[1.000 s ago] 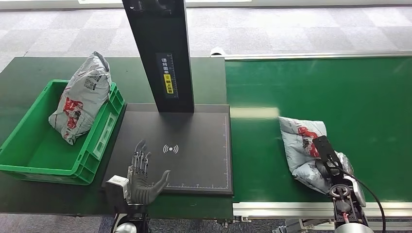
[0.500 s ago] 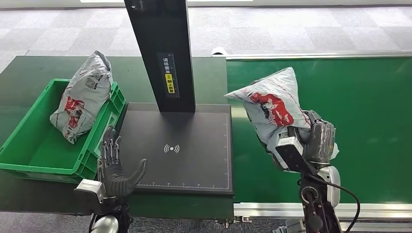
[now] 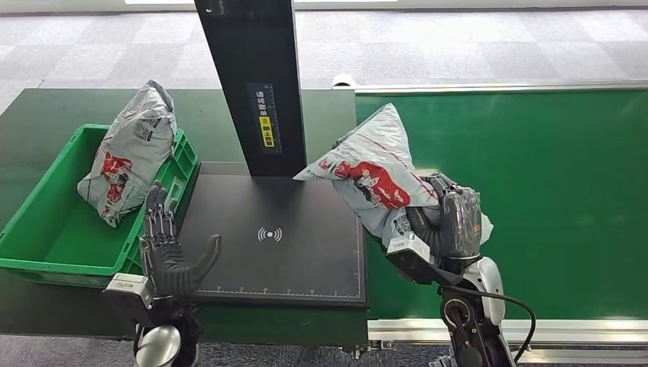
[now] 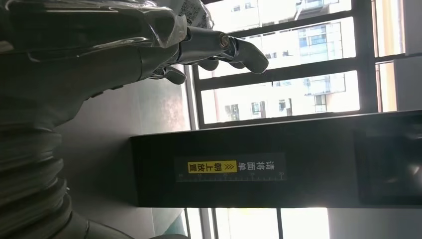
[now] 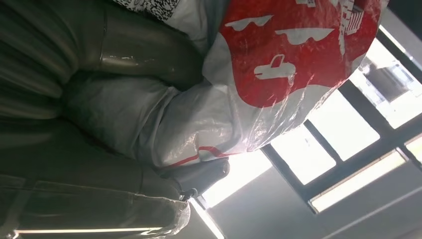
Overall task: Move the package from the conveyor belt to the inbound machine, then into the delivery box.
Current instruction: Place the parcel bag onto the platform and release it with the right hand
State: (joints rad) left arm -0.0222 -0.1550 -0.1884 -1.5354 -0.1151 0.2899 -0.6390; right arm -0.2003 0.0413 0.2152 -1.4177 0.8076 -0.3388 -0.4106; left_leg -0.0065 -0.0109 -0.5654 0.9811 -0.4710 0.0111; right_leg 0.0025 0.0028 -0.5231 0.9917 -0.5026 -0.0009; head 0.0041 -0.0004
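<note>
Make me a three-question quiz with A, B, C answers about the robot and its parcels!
1. Where is the grey-and-red plastic package that the right hand holds?
A in the crate
B lifted at the black scanner platform's edge
C on the floor

2. What colour is the plastic crate?
A green
B blue
C yellow

3. How is the left hand?
A holding a bag
B open, empty
C pressing the post

Answers: B, the package hangs between belt and platform; A, its walls are green; B, its fingers are spread with nothing in them.
</note>
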